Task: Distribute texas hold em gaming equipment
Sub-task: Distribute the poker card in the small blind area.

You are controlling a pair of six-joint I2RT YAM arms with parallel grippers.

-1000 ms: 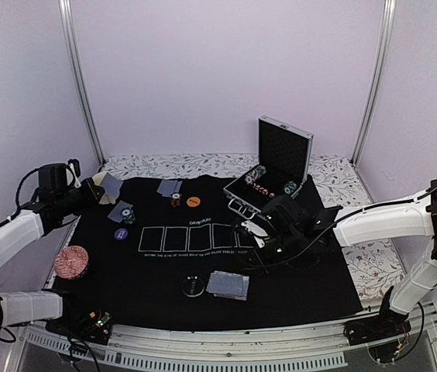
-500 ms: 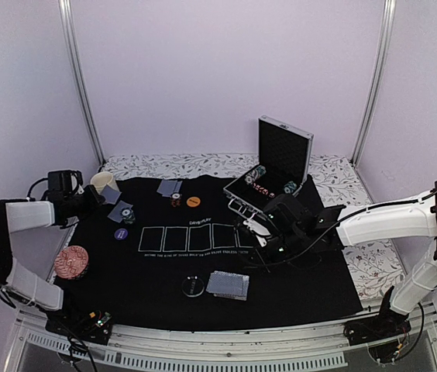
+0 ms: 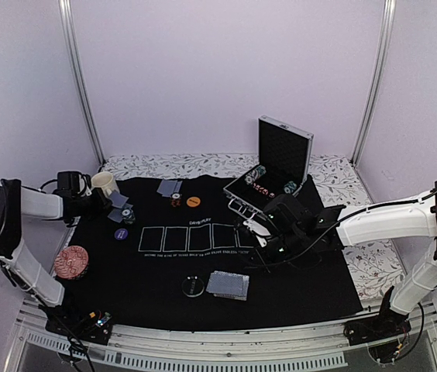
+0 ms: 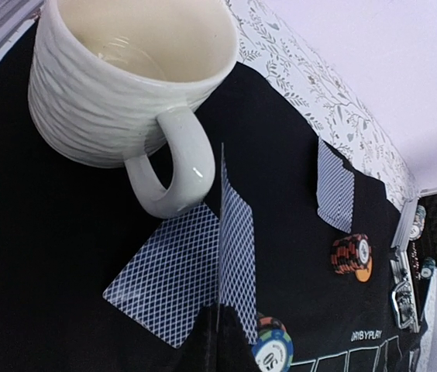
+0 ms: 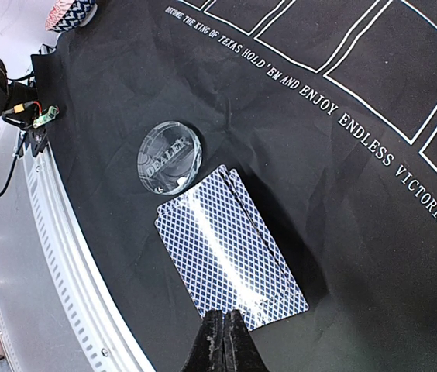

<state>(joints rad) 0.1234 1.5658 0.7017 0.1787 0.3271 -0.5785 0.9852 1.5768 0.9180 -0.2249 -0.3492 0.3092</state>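
My left gripper (image 4: 220, 311) is shut on a grey-blue-backed playing card (image 4: 238, 248), held on edge just over the black mat (image 3: 296, 287) beside the cream mug (image 4: 118, 77). Another card (image 4: 164, 283) lies flat beneath it. A stack of striped chips (image 4: 274, 350) sits to its right. Further off are two cards (image 3: 170, 187), an orange-black chip stack (image 3: 176, 200) and an orange disc (image 3: 194, 201). My right gripper (image 5: 225, 319) is shut and empty, hovering above the card deck (image 5: 230, 248), next to a clear dealer disc (image 5: 169, 155).
The open silver case (image 3: 280, 151) with chips stands at the back right of the mat. A purple disc (image 3: 121, 232) lies near the printed card boxes (image 3: 195, 236). A pink-topped disc with a black-and-white edge (image 3: 71, 261) sits at the mat's left edge.
My left arm has swung down and back toward the mug, bringing the held card low beside it. The right arm has barely moved.
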